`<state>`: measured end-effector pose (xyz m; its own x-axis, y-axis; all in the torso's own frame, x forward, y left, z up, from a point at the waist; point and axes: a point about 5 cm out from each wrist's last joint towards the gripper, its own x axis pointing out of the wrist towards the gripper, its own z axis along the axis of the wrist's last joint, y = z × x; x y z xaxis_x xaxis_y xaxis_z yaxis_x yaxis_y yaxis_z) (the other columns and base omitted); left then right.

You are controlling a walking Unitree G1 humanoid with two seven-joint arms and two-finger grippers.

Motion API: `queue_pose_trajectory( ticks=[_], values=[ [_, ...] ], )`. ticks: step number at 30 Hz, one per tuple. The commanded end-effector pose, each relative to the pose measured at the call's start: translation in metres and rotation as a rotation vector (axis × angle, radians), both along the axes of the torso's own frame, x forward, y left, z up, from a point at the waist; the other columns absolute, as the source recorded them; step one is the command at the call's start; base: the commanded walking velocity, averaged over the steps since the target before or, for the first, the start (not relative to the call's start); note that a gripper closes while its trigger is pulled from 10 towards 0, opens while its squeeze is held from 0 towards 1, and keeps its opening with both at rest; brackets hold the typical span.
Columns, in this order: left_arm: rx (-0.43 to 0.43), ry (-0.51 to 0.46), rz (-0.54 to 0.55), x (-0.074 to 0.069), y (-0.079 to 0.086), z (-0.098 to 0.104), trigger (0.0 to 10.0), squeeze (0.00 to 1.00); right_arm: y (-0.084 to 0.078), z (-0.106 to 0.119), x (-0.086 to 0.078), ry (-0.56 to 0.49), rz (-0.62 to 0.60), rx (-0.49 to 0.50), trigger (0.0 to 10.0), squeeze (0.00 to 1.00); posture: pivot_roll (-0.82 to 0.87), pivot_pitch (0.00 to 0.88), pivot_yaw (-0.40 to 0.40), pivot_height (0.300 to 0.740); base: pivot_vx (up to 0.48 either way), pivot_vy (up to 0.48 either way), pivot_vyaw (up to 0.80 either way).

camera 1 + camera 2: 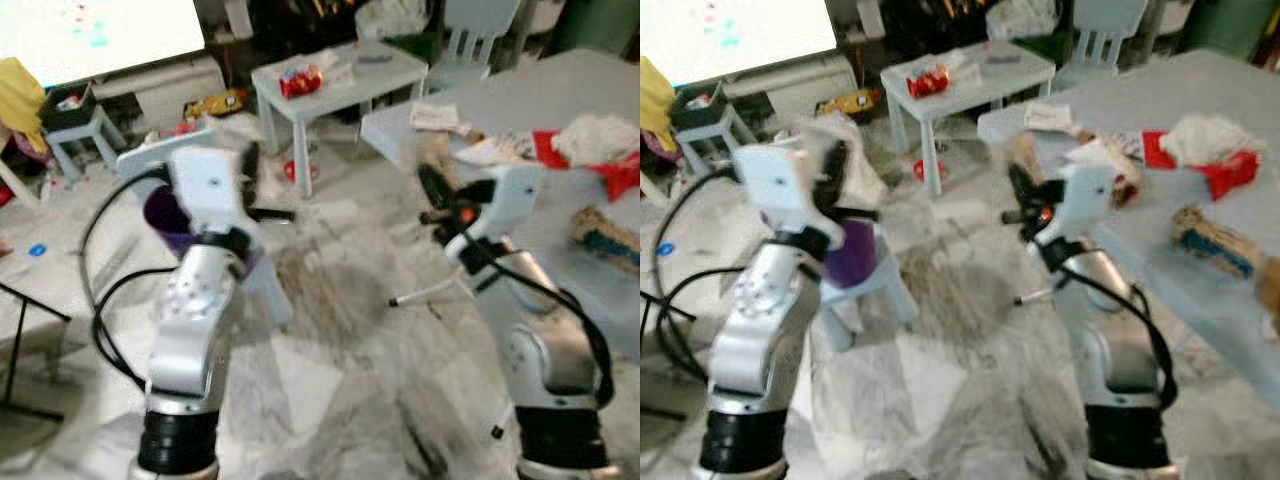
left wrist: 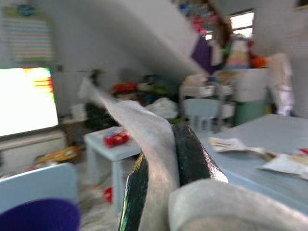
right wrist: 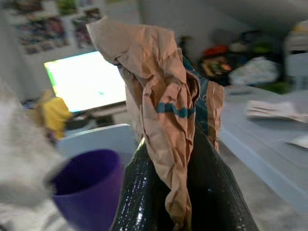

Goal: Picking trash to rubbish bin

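We are pinching a crumpled brown paper wrapper (image 3: pixel 168 115) in our right hand (image 3: pixel 180 192) and a white tissue (image 2: pixel 144 139) in our left hand (image 2: pixel 161 192). Both are hanging loosely near the purple bin (image 3: pixel 86 192), so 1 could be slipping free onto the floor (image 1: pixel 350 300).

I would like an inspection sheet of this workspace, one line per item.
Surface: grey marbled floor; big grey table at the robot's right.
Job's things: purple bin on a pale blue chair; crumpled brown paper; white tissue.
Clutter: wrappers and red box on the table.
Claws: left claw shut on the tissue; right claw shut on the paper.
Cables: black cable by the left arm.
Surroundings: small table, bright screen.
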<state>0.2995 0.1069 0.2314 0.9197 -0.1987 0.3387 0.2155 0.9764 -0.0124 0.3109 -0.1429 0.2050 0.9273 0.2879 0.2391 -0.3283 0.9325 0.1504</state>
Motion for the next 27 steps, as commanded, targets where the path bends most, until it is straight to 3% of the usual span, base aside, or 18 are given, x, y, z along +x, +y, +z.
queue_pose_trajectory(
  ticks=[1,18,27],
  values=[
    [0.012,-0.005,0.042,0.0004,0.0089,-0.0005,10.0,0.0,0.0089,0.0067,-0.0005,-0.023,0.032,0.003,10.0,0.0,0.0,0.065,0.035,0.74,0.0,0.0,0.0],
    [0.004,-0.004,0.012,0.0012,0.0074,-0.0003,10.0,0.0,0.012,0.008,0.0004,-0.029,0.041,-0.009,10.0,0.0,0.0,0.075,0.034,0.74,0.0,0.0,0.77],
    [-0.029,0.017,-0.013,0.0007,0.008,-0.0027,10.0,0.0,0.012,0.0106,0.0008,-0.039,0.045,0.0,10.0,0.0,0.0,0.072,0.03,0.74,0.0,0.0,0.12]
  ],
)
